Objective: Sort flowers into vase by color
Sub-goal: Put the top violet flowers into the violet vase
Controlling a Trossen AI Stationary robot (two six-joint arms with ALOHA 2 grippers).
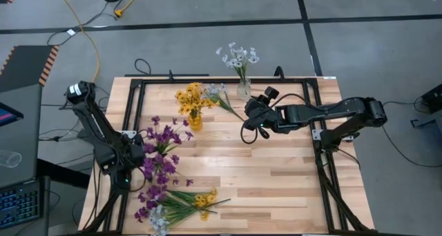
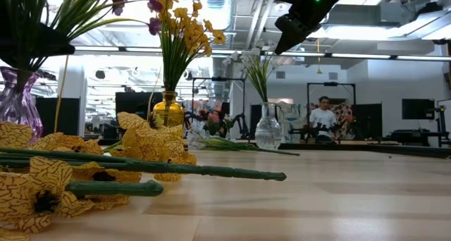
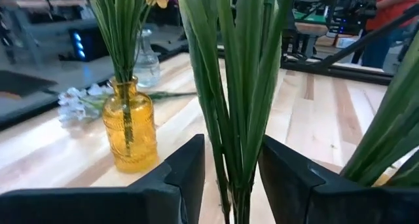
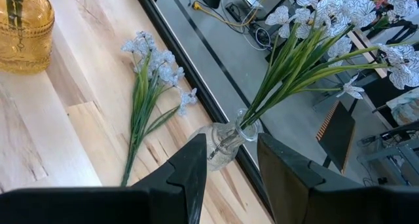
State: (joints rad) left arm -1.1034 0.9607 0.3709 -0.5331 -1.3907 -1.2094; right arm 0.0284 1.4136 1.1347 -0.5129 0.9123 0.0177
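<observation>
Purple flowers [image 1: 160,150] stand in a purple vase [image 2: 17,100] at the table's left. My left gripper [image 3: 232,145] is open at their green stems [image 3: 236,86], one finger on either side, with a gap showing on both sides. Yellow flowers [image 1: 192,98] stand in an amber vase [image 3: 129,129], and white ones [image 1: 238,56] in a clear vase [image 4: 226,142] at the far edge. A pale-blue spray [image 4: 147,93] lies flat on the table between those two vases. My right gripper [image 1: 250,120] hangs open above the table near the clear vase, with nothing between its fingers.
A loose pile of purple, yellow and pale flowers [image 1: 173,205] lies at the table's near left corner, its long stems [image 2: 141,169] pointing right. A black frame rail [image 1: 221,79] runs around the table. Beyond the table a person [image 2: 324,118] stands in the room.
</observation>
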